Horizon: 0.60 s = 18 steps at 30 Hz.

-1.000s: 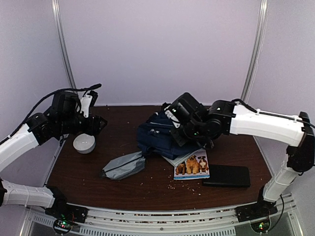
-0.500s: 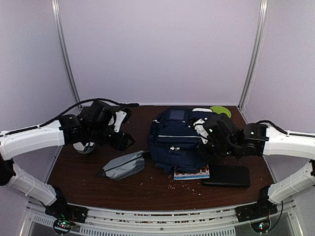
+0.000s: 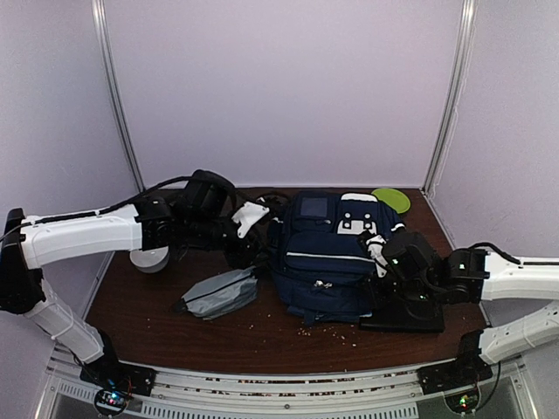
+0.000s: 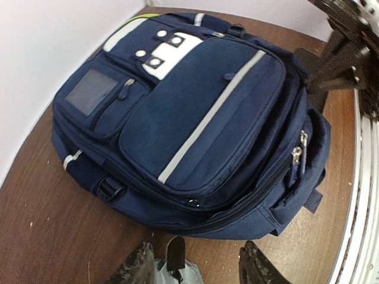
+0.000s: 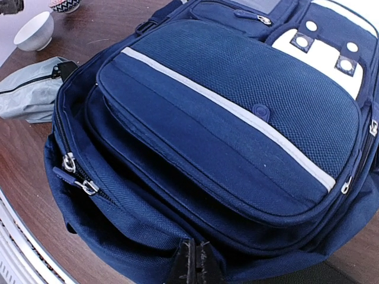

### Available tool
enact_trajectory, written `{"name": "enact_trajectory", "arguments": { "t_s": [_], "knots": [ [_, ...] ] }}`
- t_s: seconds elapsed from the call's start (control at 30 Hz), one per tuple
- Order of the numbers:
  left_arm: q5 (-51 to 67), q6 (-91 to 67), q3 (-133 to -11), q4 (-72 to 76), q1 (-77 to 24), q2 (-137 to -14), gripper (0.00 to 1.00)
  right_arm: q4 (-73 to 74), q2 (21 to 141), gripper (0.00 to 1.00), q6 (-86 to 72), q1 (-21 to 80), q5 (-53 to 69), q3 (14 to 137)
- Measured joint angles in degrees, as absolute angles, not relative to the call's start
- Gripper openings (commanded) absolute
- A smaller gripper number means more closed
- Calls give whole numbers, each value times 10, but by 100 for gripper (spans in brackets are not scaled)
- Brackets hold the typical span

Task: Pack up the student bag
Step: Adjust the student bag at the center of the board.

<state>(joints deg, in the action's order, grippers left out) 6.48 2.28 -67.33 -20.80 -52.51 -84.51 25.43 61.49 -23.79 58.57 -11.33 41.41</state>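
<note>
Two arms are reaching in over the table (image 3: pixel 131 307); at its middle the bag (image 3: pixel 332 262) is lying flat on its back, front pocket facing up, its long axis running from the far end, where the blue label and white patches are sitting, toward the near edge. The arms are standing one on each side of that axis; the left gripper (image 4: pixel 195 269) is hanging just beside the bag's left flank, looking across its width, with its jaws standing apart and holding nothing; the right gripper (image 5: pixel 194 263) is sitting against the bag's near right corner, above the black case (image 3: pixel 410 318), with its fingers pressed together; whether they are pinching a fold of fabric I cannot tell. The pouch (image 3: pixel 220 293) is lying left of the bag and nearer the front, partly beneath the left gripper; whether it is touching the bag is unclear. The zip pulls (image 5: pixel 89 187) are sitting at the bag's near end, toward its left corner, and the main zip is looking closed there; so, as I judge it, the opening move is turning on that corner: it is lying to the right of the released left gripper and nearer the front, and to the left of the clenched right one, with the left looking the freer to take it.
</note>
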Motion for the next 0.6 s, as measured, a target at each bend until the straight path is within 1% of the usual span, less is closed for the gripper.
{"name": "enact_trajectory", "arguments": {
  "t_s": [0.1,0.13,0.17,0.27,0.33,0.37,0.5,0.6],
  "knots": [
    [100,95,-688,-207,-533,-871,79,248,594,0,-260,586,-115,393],
    [109,116,-697,-209,-536,-883,79,248,589,5,-266,586,-115,390],
    [114,134,-707,-211,-540,-895,79,247,584,13,-272,586,-116,387],
    [117,194,-740,-211,-557,-941,78,249,568,34,-289,586,-118,382],
    [112,226,-751,-211,-572,-963,77,252,553,44,-306,586,-120,380],
    [109,239,-756,-212,-580,-973,76,253,550,48,-307,586,-120,380],
    [95,284,-777,-214,-604,-1015,74,260,519,57,-320,586,-120,380],
    [88,306,-784,-215,-604,-1028,74,268,504,67,-332,586,-123,381]
  ]
}}
